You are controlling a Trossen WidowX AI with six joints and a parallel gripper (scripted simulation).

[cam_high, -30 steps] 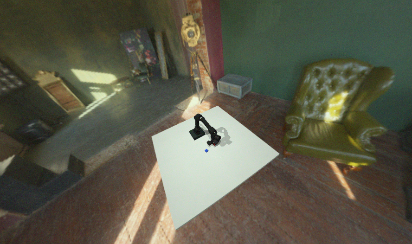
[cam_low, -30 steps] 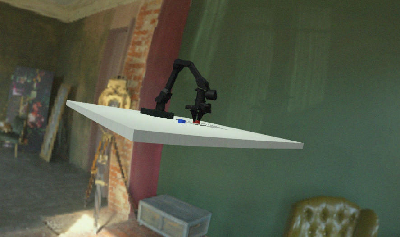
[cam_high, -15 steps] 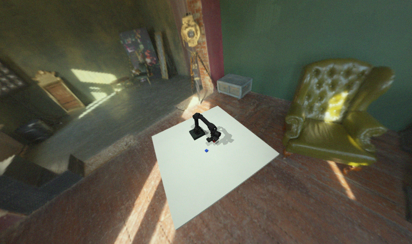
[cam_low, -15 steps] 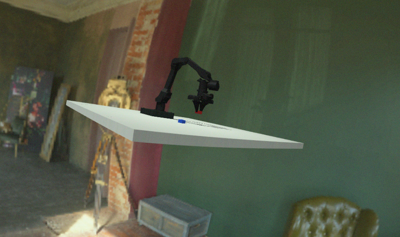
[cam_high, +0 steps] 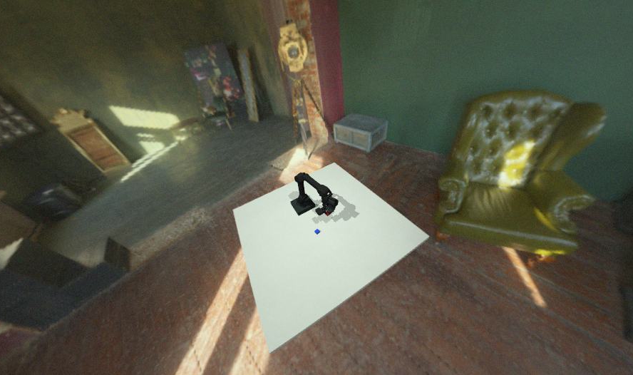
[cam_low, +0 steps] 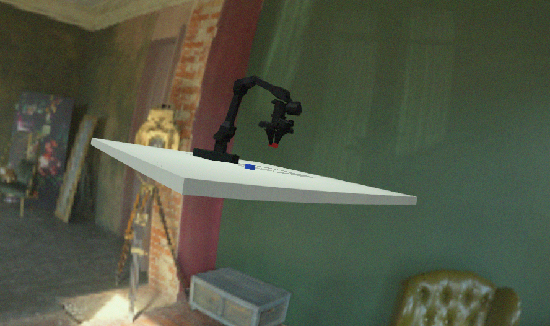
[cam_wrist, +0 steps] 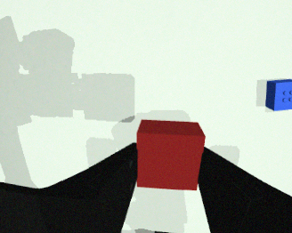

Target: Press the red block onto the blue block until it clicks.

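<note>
Red block point(cam_high: 328, 213) point(cam_low: 273, 145) point(cam_wrist: 169, 160): medium red on its largest visible face, darker red along the upper face. Blue block point(cam_high: 316, 231) point(cam_low: 249, 167) point(cam_wrist: 283, 95), at 2 o'clock from the red block in the wrist view: bright blue, dark blue along the upper edge, with a two-by-two dot pattern. Arm point(cam_high: 314, 182) point(cam_low: 231, 111) and gripper point(cam_high: 327, 212) point(cam_low: 273, 143) point(cam_wrist: 167, 152): black. Table top point(cam_high: 318, 284) point(cam_low: 228, 176) point(cam_wrist: 214, 53): plain off-white, with grey shadow patches.

Top view, directions from the table top: armchair point(cam_high: 510, 209) point(cam_low: 447, 301) at 2 o'clock, olive green, button-tufted; wall point(cam_high: 425, 46) point(cam_low: 390, 101) at 1 o'clock, dark green; chest point(cam_high: 352, 137) point(cam_low: 240, 297) at 12 o'clock, grey-blue.
</note>
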